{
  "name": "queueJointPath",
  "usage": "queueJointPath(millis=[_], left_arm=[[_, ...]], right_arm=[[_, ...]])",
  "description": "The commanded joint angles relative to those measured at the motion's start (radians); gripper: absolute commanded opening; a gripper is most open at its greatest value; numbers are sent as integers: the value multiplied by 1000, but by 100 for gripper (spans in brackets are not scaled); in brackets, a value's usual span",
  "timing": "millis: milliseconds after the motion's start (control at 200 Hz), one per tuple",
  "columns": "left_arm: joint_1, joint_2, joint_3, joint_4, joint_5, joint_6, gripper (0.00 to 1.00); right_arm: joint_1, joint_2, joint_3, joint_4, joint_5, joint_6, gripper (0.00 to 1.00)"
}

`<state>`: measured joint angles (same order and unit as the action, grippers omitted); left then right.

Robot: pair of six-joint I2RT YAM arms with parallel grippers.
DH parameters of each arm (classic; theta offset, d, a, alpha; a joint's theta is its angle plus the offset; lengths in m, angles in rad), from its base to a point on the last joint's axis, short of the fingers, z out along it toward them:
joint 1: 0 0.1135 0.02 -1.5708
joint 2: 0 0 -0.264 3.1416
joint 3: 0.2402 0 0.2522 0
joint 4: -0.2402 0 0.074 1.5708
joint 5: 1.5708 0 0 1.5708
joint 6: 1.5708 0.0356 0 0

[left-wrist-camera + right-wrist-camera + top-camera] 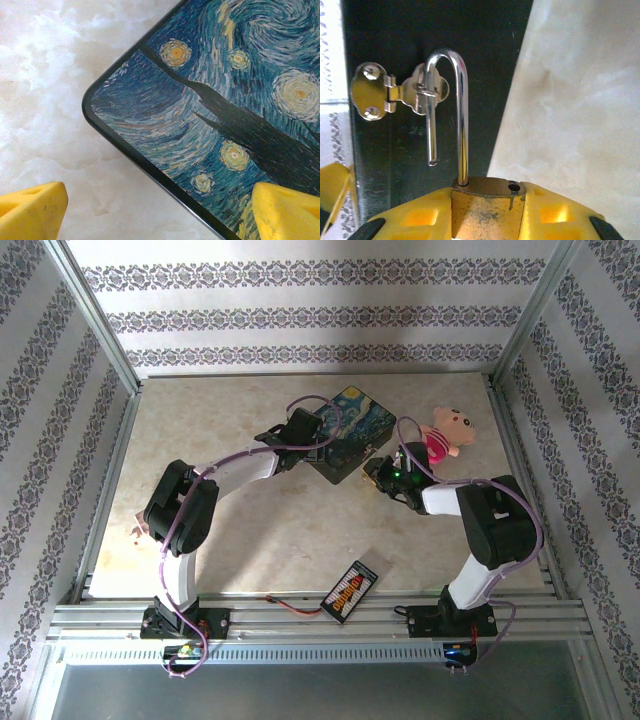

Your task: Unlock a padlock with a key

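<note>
**Right wrist view.** The right gripper (487, 222) pinches the brass body of the padlock (485, 200) between its yellow fingers (415, 217). The shackle (462, 125) rises toward 12 o'clock. Its long leg is seated in the body. Its short leg hangs free at 10 o'clock of the body, clear of its socket (514, 188), so the lock reads as already opened. The short leg passes through the staple of the hasp (395, 92) on the dark side wall of the box (490, 60).

**Step in hand (judged).** The step is to unhook the shackle from the hasp. The body should be pushed toward 12 o'clock, with the short leg kept in line with the staple so that it does not bind. It should swing aside only once the tip is out. The grip should stay square on the body.

**Left wrist view.** The left gripper (160, 215) stands with jaws spread wide, straddling the painted lid's rounded corner. Whether it touches the lid cannot be told.

**Top view.** This view alone gives the layout. The left gripper is at the box's 9 o'clock and the right gripper at its 4 o'clock, where the padlock is too small to make out. A plush toy (445, 435) lies at 2 o'clock and a black strip (350, 590) at 6 o'clock.
</note>
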<state>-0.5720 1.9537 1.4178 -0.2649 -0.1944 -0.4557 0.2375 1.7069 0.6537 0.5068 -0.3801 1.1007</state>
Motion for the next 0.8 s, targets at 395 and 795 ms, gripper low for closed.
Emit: queueJointPath(millis=[395,795], left_arm=[[41,62,-61,-195,-47,16,92],[65,40,-83,-183,-37,16,90]], right_arm=[[-42,-14,24,125,152,45,0],[-39,-115,2,-1,173,-15,0]])
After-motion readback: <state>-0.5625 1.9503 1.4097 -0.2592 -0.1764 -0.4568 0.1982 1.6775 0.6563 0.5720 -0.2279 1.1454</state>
